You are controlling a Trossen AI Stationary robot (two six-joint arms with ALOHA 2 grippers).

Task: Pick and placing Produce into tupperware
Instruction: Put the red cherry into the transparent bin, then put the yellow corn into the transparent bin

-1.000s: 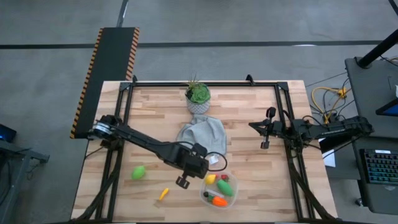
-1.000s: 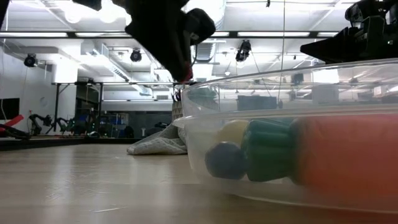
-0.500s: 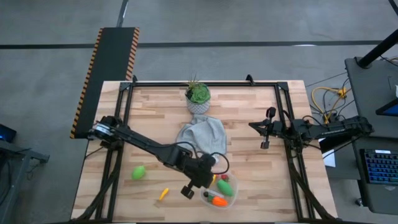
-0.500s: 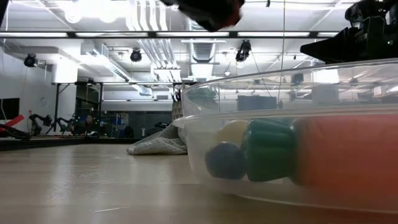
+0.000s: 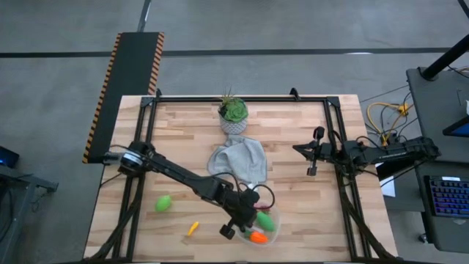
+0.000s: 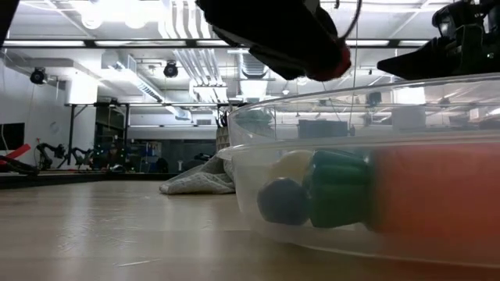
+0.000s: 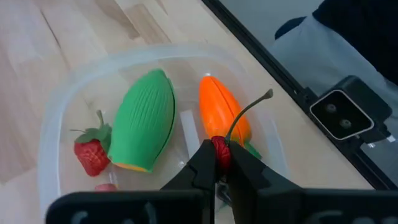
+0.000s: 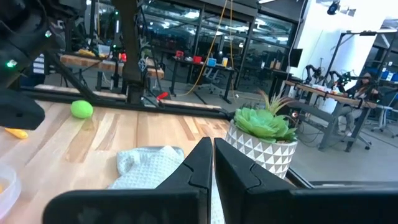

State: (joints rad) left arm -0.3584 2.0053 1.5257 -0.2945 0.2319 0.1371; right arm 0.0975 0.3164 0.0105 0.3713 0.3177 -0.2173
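My left gripper (image 5: 245, 220) (image 7: 218, 163) hangs over the clear tupperware (image 5: 258, 226) (image 7: 57, 112) (image 6: 367, 179) near the table's near edge, shut on a tiny red cherry (image 7: 222, 148). Inside the container lie a green ribbed oval (image 7: 147, 121), an orange carrot (image 7: 219, 112) and a strawberry (image 7: 91, 151). On the table to its left rest a green oval (image 5: 163, 203) and a small yellow piece (image 5: 192, 229). My right gripper (image 5: 313, 160) (image 8: 211, 158) waits shut at the table's right side, above the wood. My left gripper pinches the cherry's red body (image 7: 222, 149) between its two fingertips (image 7: 202, 163), coming from above and pointing down. The thin green stem (image 7: 249, 111) sticks out past the fingers. The cherry is lifted clear, above the carrot inside the tupperware.
A grey cloth (image 5: 238, 160) (image 8: 149, 163) lies in the table's middle, a potted plant (image 5: 233, 116) (image 8: 264, 134) behind it near the far edge. Black frame rails (image 5: 146, 139) run along the table's sides. Bare wood lies between the cloth and my right arm.
My left gripper has moved toward the table's right and near edge, from beside the tupperware's left rim to above its inside, and has stayed at about the same height, keeping the cherry between its fingers.
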